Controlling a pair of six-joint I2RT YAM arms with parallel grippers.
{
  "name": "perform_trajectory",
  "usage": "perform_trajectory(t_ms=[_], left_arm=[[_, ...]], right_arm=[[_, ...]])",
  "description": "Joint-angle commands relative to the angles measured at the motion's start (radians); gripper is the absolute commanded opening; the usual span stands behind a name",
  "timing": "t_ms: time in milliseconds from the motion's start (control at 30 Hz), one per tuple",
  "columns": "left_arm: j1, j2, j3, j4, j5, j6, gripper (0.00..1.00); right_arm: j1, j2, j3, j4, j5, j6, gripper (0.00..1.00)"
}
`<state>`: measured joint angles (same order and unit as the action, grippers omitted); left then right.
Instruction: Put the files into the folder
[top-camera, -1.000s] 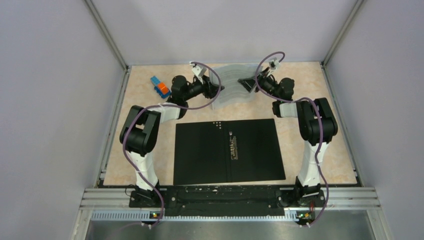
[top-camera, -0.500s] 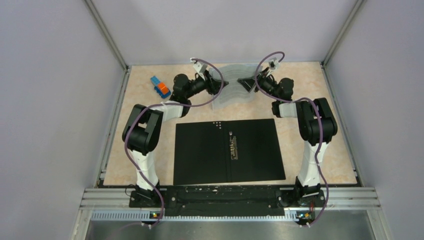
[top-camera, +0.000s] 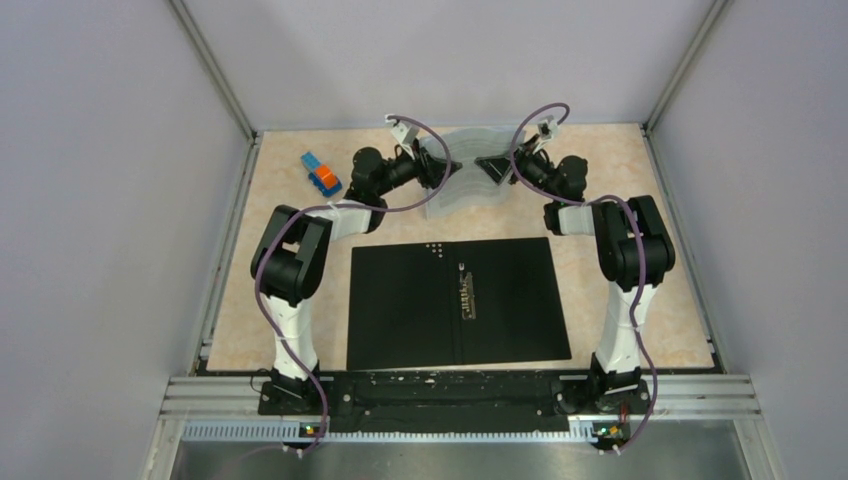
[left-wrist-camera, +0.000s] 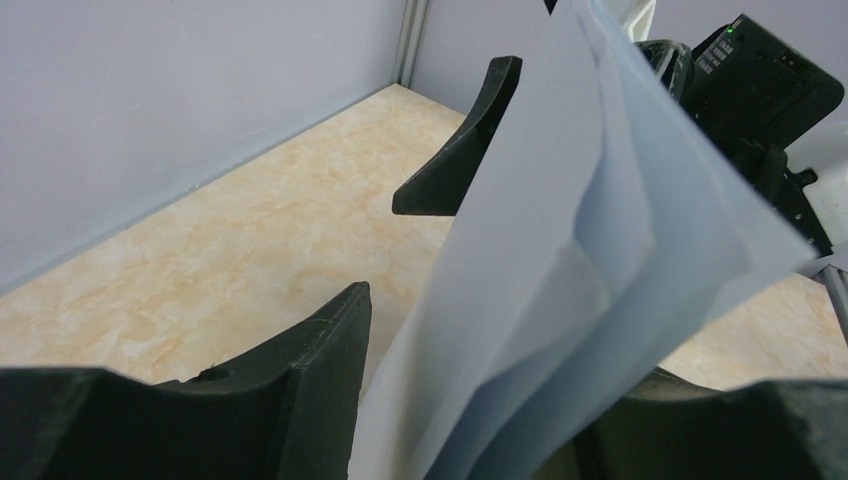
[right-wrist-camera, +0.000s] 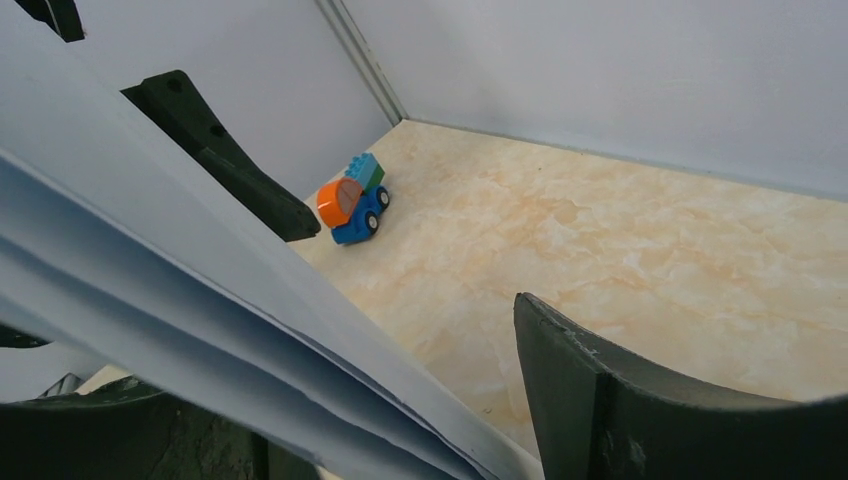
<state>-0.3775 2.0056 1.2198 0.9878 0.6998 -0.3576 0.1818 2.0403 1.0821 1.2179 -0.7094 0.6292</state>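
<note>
The files (top-camera: 466, 178), white sheets, are held up, bowed, in the air above the back middle of the table between my two grippers. My left gripper (top-camera: 443, 172) reaches in from the left; in its wrist view the curled files (left-wrist-camera: 560, 250) stand between its open jaws, with a gap beside the left finger (left-wrist-camera: 300, 390). My right gripper (top-camera: 494, 166) comes from the right, open, and the files' layered edges (right-wrist-camera: 200, 320) run between its jaws, close to the right finger (right-wrist-camera: 600, 390) at the bottom. The folder (top-camera: 455, 300) lies open and flat in front, black inside up, with its metal clip (top-camera: 467, 292).
A small blue-and-orange toy truck (top-camera: 321, 175) sits on the marble-patterned table at the back left, also visible as the toy truck (right-wrist-camera: 350, 200) from the right wrist. Grey walls enclose the table on three sides. The arms' bases stand at the near edge.
The left arm has shifted slightly right, pushing its gripper further onto the files. The right gripper's jaws have widened a little. The folder has not moved.
</note>
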Motion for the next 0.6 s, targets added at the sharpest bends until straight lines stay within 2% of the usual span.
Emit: perform_trajectory(t_ms=[0,133,400,567], left_arm=[[-0.012,0.007,0.050,0.065,0.019,-0.025,0.55],[-0.022,0.010,0.057,0.058,0.020,-0.026,0.54],[-0.024,0.006,0.036,0.048,0.024,-0.010,0.46],[-0.023,0.003,0.014,0.048,0.022,0.002,0.44]], right_arm=[[-0.013,-0.032,0.008,0.029,-0.004,-0.011,0.74],[-0.013,-0.030,0.010,0.037,-0.010,0.000,0.75],[-0.012,-0.032,0.003,0.031,-0.009,-0.007,0.75],[-0.014,-0.031,-0.002,0.029,-0.011,-0.010,0.75]])
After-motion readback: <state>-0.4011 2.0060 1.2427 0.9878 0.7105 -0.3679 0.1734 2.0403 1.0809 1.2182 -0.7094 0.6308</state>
